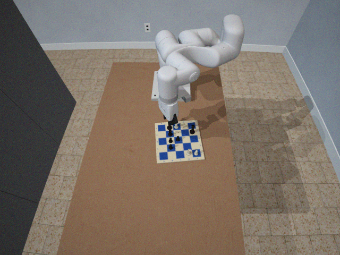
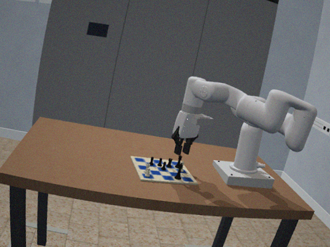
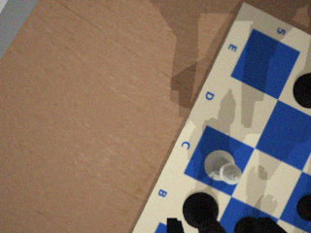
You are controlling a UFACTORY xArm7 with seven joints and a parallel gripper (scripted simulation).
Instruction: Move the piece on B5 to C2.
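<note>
Wrist view is looking down on a corner of the chessboard [image 3: 204,123], where the edge letters B to E are running along one side and the number 5 is sitting at the far corner. A black piece [image 3: 199,208] is standing upright on B5, the cream square beside the letter B. A white piece [image 3: 220,166] is standing on the blue square C5 just beside it. Another black piece [image 3: 304,90] is showing at the right border on E4.

Top view is showing the white arm [image 1: 189,52] reaching down from its base plate [image 1: 154,94] to the board's near-arm row. The end effector [image 1: 172,120] is hovering just above the B5 black piece [image 1: 169,127], with its fingers partly spread and gripping nothing. The target square C2 [image 1: 179,147] is lying cream and bare in the fourth row from the arm, with black pieces standing on squares beside it. Two white pieces [image 1: 192,152] are standing in the row farthest from the arm. The board [image 1: 178,160] is lying flat on the brown surface [image 1: 123,178].

Exterior view is showing the end effector [image 2: 182,151] hanging right over the B5 piece [image 2: 179,162] below it, with no clear gap between fingertips and piece. All pieces in sight are standing upright.
</note>
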